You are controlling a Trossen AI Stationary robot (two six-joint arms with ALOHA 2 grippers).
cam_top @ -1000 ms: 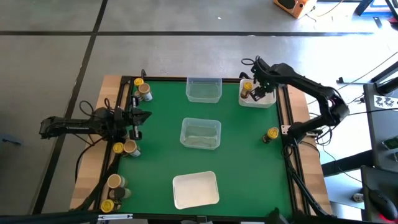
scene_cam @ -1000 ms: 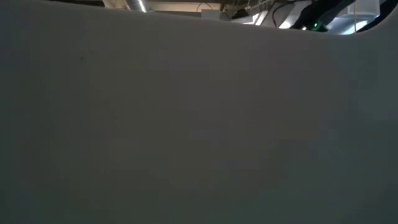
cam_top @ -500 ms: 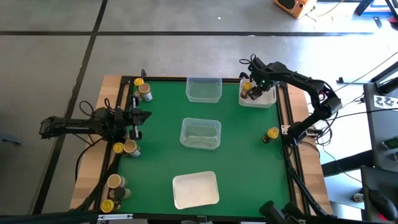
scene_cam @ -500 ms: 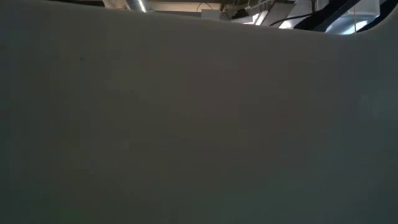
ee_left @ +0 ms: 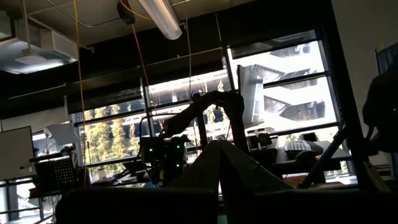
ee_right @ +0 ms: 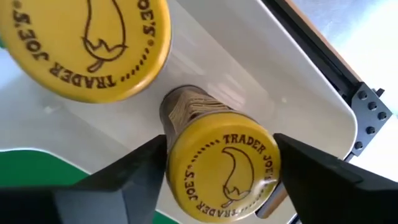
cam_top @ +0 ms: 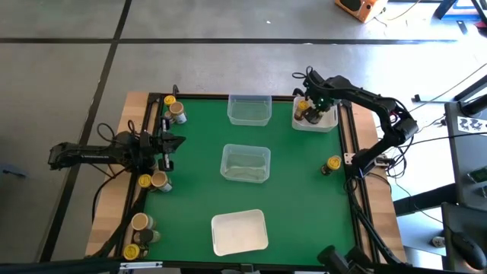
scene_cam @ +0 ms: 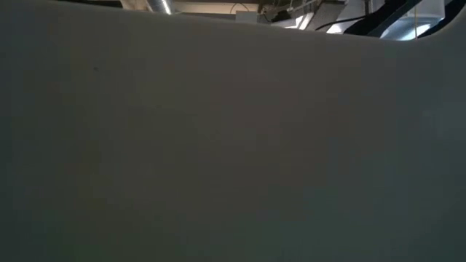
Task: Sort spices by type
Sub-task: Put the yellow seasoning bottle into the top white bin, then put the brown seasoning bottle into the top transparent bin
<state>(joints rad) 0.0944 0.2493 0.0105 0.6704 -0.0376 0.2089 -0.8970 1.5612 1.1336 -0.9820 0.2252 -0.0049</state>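
The green table (cam_top: 289, 198) holds four trays. The white tray (cam_top: 329, 123) sits at the far right corner, a clear tray (cam_top: 249, 109) is at the far middle, another clear tray (cam_top: 245, 164) is in the centre, and a white flat tray (cam_top: 239, 231) is at the near edge.

The right gripper (cam_top: 312, 109) hangs over the far right white tray. Its two fingers stand apart on each side of a yellow-topped jar (ee_right: 224, 169) that sits in that tray. They look let go, with a thin gap on each side, so I judge the jar is being dropped off. A second yellow-topped jar (ee_right: 87, 46) stands just beside it in the same tray.

The gaps are small. If the arm lifts crooked, a finger could catch the lid and tip the jar into its neighbour, and both could roll.

The left gripper (cam_top: 169, 143) waits at the left edge, clenched shut and holding nothing.

One more yellow jar (cam_top: 332, 164) stands alone near the right edge. Other jars (cam_top: 176, 111) wait along the left side, close together. A wide claw could bump one while reaching for another.
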